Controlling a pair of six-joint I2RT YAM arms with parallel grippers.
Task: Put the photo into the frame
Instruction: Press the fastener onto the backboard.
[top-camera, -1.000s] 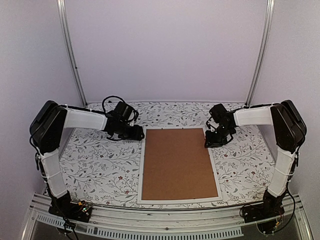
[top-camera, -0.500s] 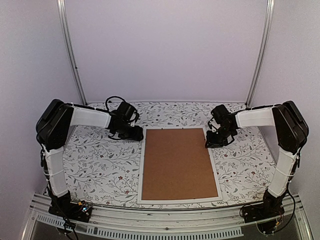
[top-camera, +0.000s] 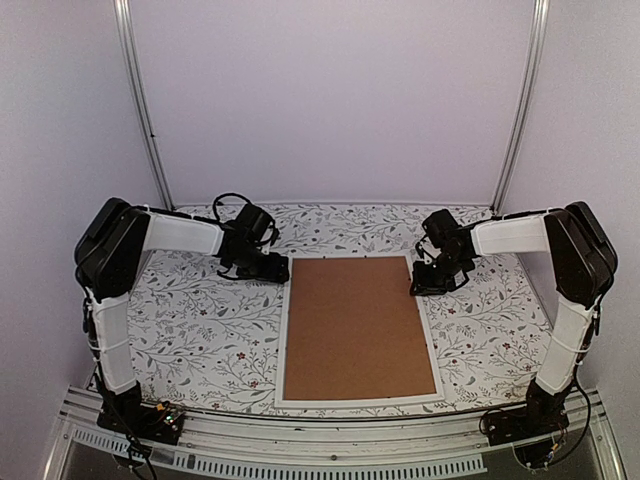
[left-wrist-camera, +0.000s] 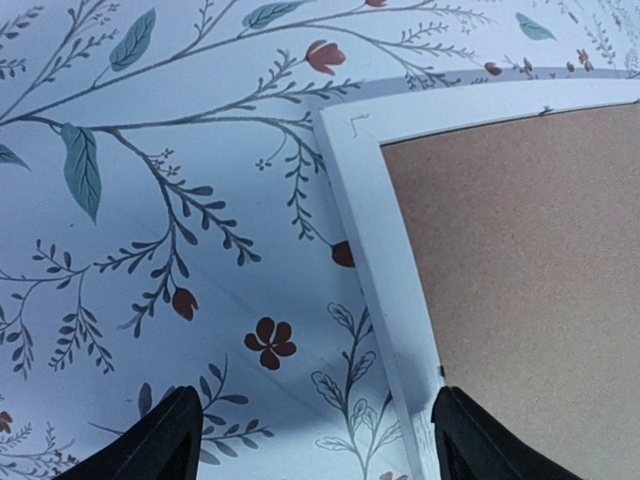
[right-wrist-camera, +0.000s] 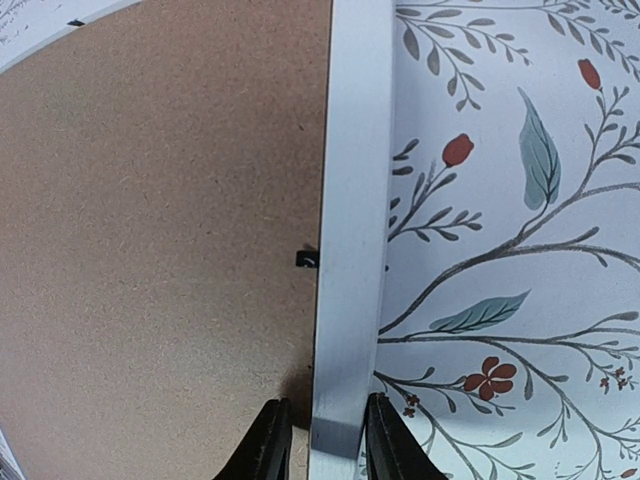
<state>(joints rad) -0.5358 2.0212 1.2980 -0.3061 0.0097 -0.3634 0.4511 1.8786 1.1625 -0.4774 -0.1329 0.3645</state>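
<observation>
Okay, top view: frame (top-camera: 282, 340) flat mid-table (top-camera: 200, 320), brown backing board (top-camera: 358, 325) in it; left gripper (top-camera: 272, 268) by its far-left corner, right gripper (top-camera: 428, 283) at its far-right rail. Left wrist: jaws wide apart over that corner, gripping nothing. Right wrist: fingers pinched on the right rail.

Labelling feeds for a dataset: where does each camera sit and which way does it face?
Top external: above and behind the robot, facing down at the table; both arms show.
Left wrist: on the left arm, facing down at the frame's far-left corner; left tool's fingertips show.
Right wrist: on the right arm, facing down the frame's right rail; right tool straddles it.
All share the frame.
</observation>
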